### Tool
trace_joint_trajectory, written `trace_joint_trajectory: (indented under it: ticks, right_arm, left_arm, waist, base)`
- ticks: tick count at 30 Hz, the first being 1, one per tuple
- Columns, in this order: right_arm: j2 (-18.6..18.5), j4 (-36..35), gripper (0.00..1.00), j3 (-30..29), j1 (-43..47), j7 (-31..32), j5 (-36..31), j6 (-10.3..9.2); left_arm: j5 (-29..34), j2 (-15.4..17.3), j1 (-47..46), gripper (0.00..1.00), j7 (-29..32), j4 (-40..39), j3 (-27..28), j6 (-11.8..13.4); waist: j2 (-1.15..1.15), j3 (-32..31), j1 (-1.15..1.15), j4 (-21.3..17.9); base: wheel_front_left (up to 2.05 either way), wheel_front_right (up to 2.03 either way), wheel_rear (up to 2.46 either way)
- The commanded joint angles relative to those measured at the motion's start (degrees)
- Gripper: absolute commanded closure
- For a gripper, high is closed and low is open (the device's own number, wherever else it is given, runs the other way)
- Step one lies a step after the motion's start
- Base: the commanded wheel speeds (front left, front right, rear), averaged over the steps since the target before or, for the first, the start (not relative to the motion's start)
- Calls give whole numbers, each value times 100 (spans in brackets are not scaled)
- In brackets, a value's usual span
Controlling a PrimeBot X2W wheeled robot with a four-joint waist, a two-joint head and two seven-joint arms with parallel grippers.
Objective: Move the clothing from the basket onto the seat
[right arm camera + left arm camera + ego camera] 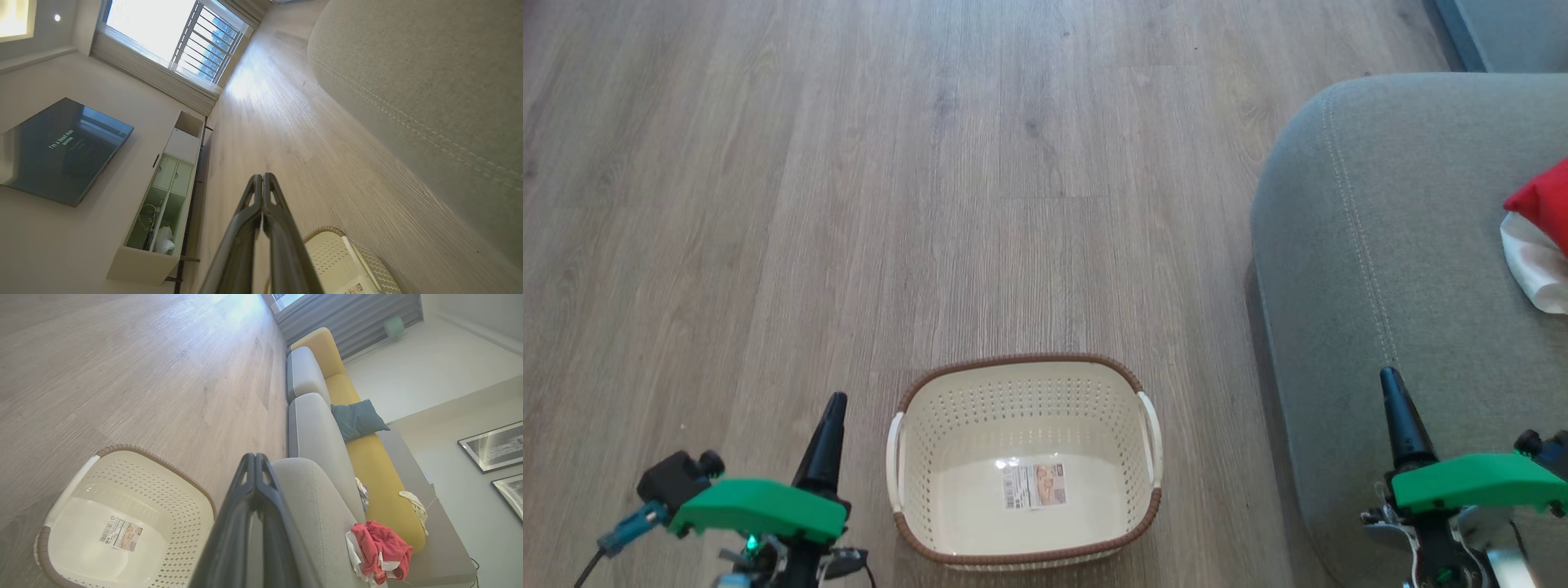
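The basket (1021,360) is found empty; clothing (380,544) is piled right of it on the seat (1380,245). Soft, light, floppy stuff, probably best pinched at a bunched fold. The left hand (832,420) and right hand (1398,400) are each shut, nothing held.

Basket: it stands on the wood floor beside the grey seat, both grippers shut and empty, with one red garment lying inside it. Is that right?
No. The basket holds no garment: in the head view its bottom is bare but for a label sticker. The red clothing lies on the grey seat. The rest holds: wood floor, left gripper and right gripper shut and empty.
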Motion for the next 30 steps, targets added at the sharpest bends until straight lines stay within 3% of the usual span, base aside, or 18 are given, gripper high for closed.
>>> trace_joint_trajectory:
  ticks: [1, 30]
  right_arm:
    - [1, -168, 100, 17, -293, 74, 201, 0]
    - [55, -121, 100, -124, -443, 556, 1921, 0]
  left_arm:
    - [-195, 78, -292, 100, 56, -146, 231, -67]
    - [-1863, 73, -410, 100, 531, -64, 759, -306]
  waist:
    - [0, -5, 0, -7]
    - [0, -78, 0, -106]
  base:
    - [0, 0, 0]
    - [0, 0, 0]
